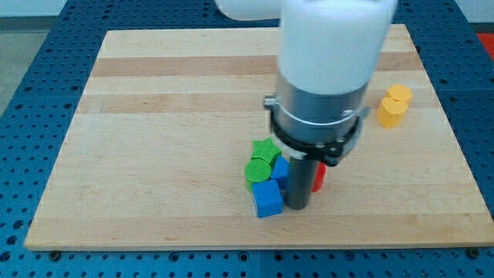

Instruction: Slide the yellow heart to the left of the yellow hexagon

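— Where does the rod stand on the pale wooden board [154, 116]?

— I see my tip [297, 207] low among a cluster: blue cube [268, 198] touching its left, another blue block [281, 168] behind, red block [319, 177] just right, two green ribbed blocks [262, 161] further left.

— A claw?

— None; a bare rod, holding nothing.

— The targets?

— Yellow heart [399, 95] touching yellow hexagon [390, 113], well apart at the view's right.

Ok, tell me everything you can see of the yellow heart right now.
The yellow heart sits near the board's right edge, in the view's upper right. It is a small, matte yellow block, flat side up, lobes barely discernible. Its upper side touches or nearly touches the yellow hexagon. My tip is far off, among the blue, green and red blocks.
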